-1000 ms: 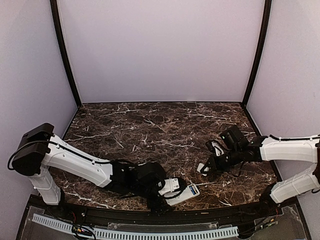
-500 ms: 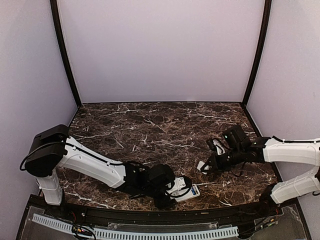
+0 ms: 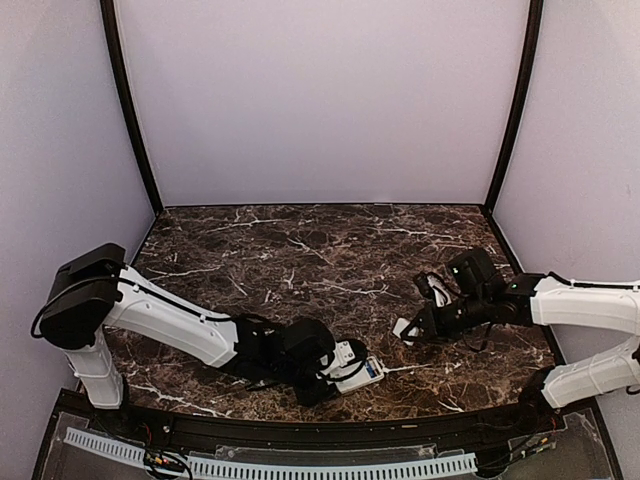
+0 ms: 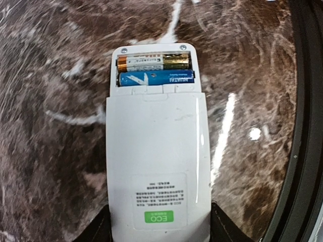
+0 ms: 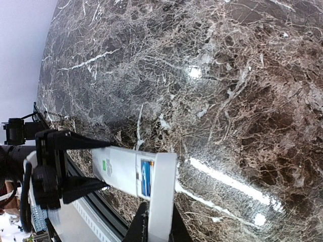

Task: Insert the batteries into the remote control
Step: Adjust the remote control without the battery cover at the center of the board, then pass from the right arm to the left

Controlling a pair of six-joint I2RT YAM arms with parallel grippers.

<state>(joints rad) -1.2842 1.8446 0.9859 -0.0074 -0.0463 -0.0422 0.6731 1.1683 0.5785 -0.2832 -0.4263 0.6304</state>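
Note:
The white remote control (image 4: 157, 166) lies back side up on the marble, its battery bay open at the far end. Two batteries sit in the bay: a blue one (image 4: 156, 78) and a gold and black one (image 4: 154, 62) beside it. My left gripper (image 4: 159, 229) has a dark finger against each long side of the remote's near end. From above, the remote (image 3: 362, 370) is near the table's front edge with the left gripper (image 3: 340, 362) on it. My right gripper (image 5: 156, 227) is shut on a flat white battery cover (image 5: 162, 191), held just right of the remote (image 5: 118, 171).
The table's black front rail (image 4: 303, 126) runs close beside the remote. A white slotted cable channel (image 3: 270, 465) lies below it. Dark marble (image 3: 320, 260) stretches to the back wall between purple side walls.
My left gripper's fingers have closed in from wide open onto the remote's sides, and the remote has shifted slightly left and away from the front edge. The right arm has barely moved.

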